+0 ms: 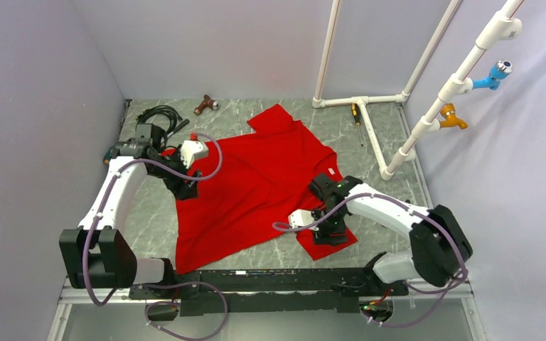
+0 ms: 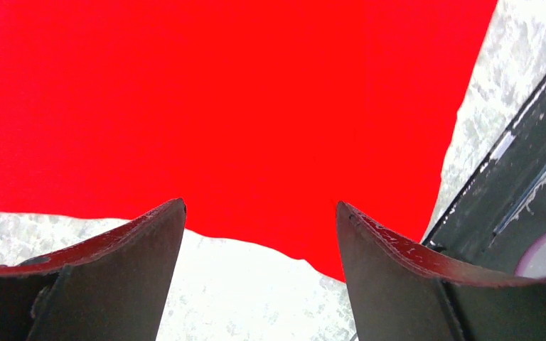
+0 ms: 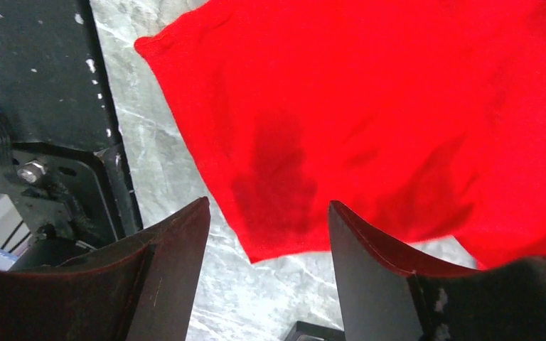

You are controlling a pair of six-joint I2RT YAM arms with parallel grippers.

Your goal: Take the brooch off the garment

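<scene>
The garment, a bright red T-shirt, lies spread flat on the grey marbled table. No brooch shows in any view, and a small white neck label shows at the shirt's right edge. My left gripper is open and empty at the shirt's left edge. In the left wrist view it hangs over the edge of the red cloth. My right gripper is open and empty over the shirt's near right corner. In the right wrist view it straddles a red corner with bare table below.
Black cables, a brown tool and a screwdriver lie at the back. A white pipe frame stands at the back right. The arms' dark base rail runs along the near edge.
</scene>
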